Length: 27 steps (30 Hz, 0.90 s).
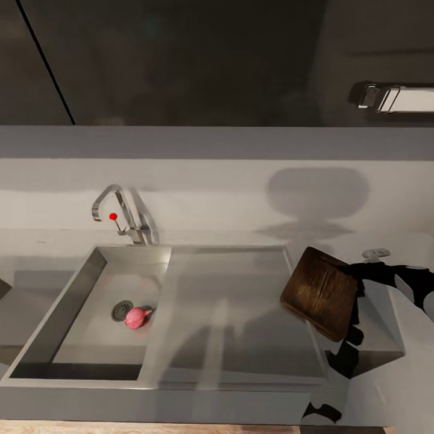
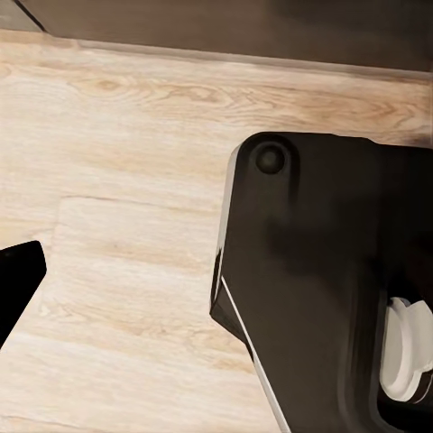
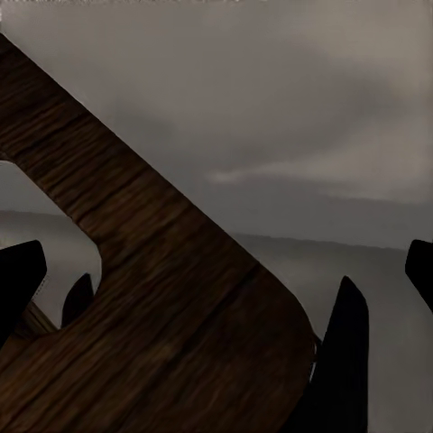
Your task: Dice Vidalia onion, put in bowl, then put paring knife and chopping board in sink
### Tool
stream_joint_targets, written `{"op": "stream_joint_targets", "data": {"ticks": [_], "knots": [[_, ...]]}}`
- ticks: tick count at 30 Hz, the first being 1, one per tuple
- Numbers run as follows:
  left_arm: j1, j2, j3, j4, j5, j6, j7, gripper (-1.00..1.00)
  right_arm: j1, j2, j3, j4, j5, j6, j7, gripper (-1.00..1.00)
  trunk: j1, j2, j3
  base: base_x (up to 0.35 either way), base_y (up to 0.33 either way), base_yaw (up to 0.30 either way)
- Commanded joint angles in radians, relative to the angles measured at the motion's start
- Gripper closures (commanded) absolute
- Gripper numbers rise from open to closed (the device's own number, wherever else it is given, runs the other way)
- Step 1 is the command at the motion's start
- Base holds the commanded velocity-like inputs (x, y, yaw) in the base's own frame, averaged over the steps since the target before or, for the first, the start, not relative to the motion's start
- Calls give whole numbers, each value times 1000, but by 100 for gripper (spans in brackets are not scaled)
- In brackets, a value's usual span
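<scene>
Dark brown wood fills much of the right wrist view: the chopping board (image 3: 171, 334) sits clamped in the right pincer (image 3: 212, 356), its slot handle showing. From the head, the board (image 1: 319, 292) hangs tilted over the right edge of the sink (image 1: 241, 361), above the drainboard. Down in the basin the Vidalia onion (image 1: 137, 317) lies just beside the round drain (image 1: 121, 310), below the faucet (image 1: 120, 216). Whether the left pincer is wide or narrow I cannot tell; its camera looks at wooden floor (image 2: 117, 180).
</scene>
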Motion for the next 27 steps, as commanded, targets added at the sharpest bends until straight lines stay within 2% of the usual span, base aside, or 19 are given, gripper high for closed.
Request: {"op": "stream_joint_targets", "data": {"ticks": [1, 13, 27], "knots": [[1, -1, 5, -2, -3, -1, 0, -100, 0, 0, 2, -2, 8, 4, 4, -100, 1, -2, -2, 8, 0, 0], [1, -1, 5, -2, -4, -1, 0, -100, 0, 7, 4, -1, 7, 4, 2, -100, 1, -2, -2, 1, 0, 0], [1, -1, 5, -2, -3, -1, 0, -100, 0, 8, 4, -1, 7, 5, 2, -100, 1, -2, -19, 0, 0, 0]]}}
